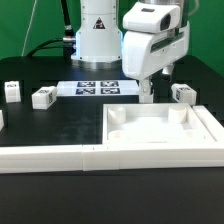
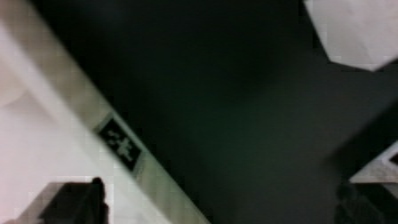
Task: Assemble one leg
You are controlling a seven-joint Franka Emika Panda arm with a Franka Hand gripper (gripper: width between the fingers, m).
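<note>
Four legs, small white pegs with black-and-white tags, stand on the black table in the exterior view: one at the far left (image 1: 12,91), one beside it (image 1: 43,97), one partly hidden behind the gripper's finger and one at the right (image 1: 183,93). My gripper (image 1: 146,94) hangs low over the table between the marker board (image 1: 98,88) and the large white panel (image 1: 160,125), left of the right-hand leg. In the wrist view the gripper (image 2: 222,205) is open, with the white panel's edge and black table between the dark fingertips (image 2: 71,200). It holds nothing.
A long white bar (image 1: 50,158) lies along the front edge. Another white piece (image 1: 2,118) shows partly at the exterior view's left edge. In the wrist view a white surface carrying a tag (image 2: 119,140) and a blurred white shape (image 2: 356,30) flank the gripper.
</note>
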